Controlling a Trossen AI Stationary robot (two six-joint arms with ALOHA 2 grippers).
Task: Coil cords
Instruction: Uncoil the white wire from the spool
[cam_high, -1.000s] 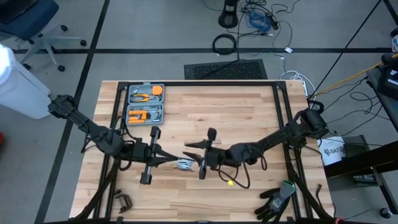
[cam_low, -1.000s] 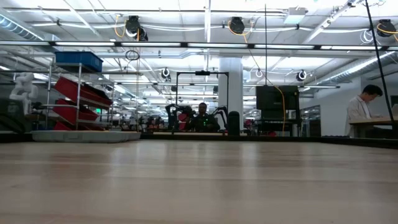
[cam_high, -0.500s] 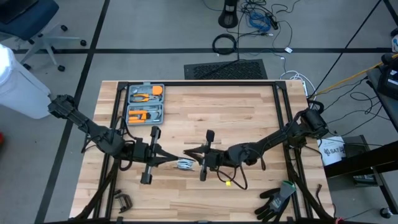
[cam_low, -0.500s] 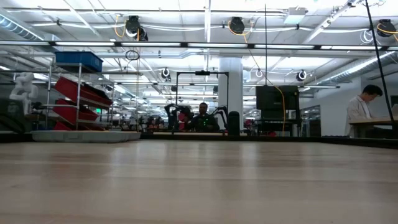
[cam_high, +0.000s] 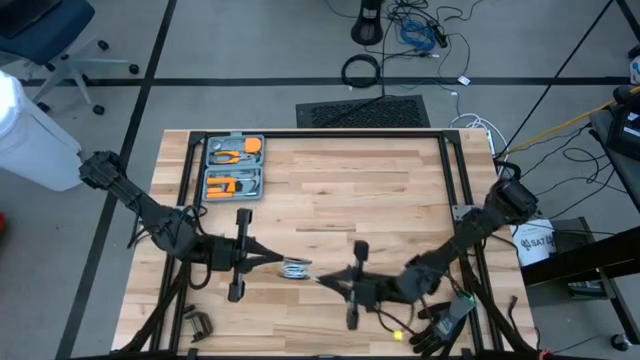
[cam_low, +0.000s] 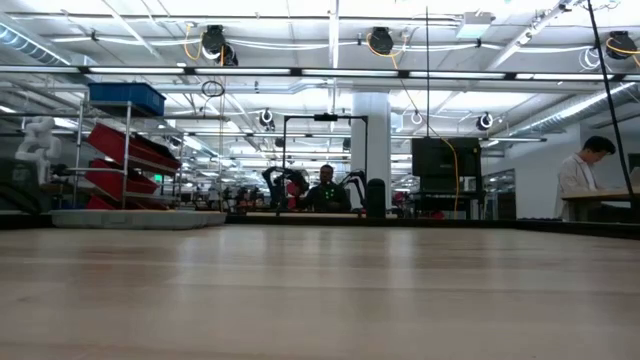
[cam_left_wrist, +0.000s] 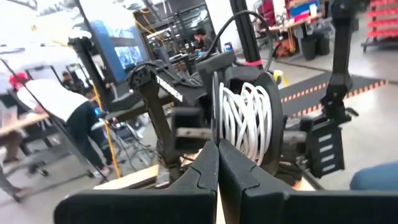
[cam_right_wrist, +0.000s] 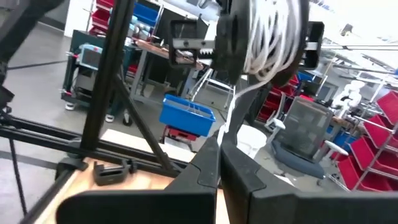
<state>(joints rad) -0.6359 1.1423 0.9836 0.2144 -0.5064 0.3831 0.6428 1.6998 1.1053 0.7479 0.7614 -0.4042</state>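
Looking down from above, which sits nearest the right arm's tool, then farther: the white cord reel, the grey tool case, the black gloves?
From the right tool:
1. White cord reel, right beside it, toward the left arm.
2. Black gloves, at the table's near right corner.
3. Grey tool case, at the far left.

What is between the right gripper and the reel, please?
A short stretch of white cord runs from the reel to the shut right gripper, which pinches it; the right wrist view shows this.
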